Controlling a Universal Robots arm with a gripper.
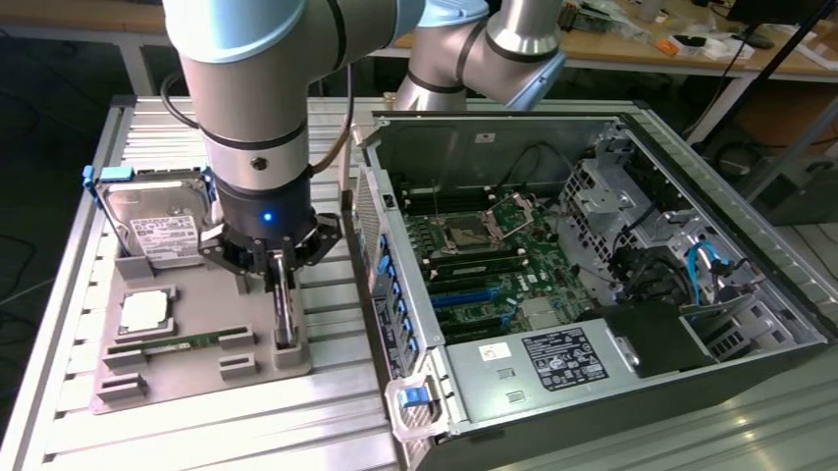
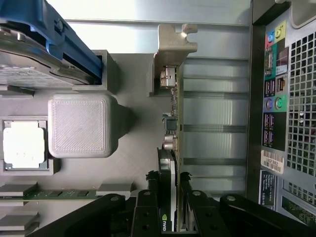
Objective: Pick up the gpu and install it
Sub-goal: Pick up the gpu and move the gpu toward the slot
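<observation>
On the table (image 1: 235,432) sit 1 gray tray (image 1: 210,302) carrying 1 gpu (image 1: 282,316), 1 hard drive (image 1: 160,231), 1 processor chip (image 1: 144,310) and 1 green memory stick (image 1: 177,345), plus 1 open computer case (image 1: 497,147).

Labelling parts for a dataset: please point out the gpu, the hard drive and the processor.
gpu (image 2: 168,168), wrist view, dark card body.
hard drive (image 1: 164,235), exterior view, white label.
processor (image 2: 23,144), wrist view, metal lid.

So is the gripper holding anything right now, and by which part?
Yes, the gripper pinches the gpu by its upper edge, away from the bracket end.
</observation>
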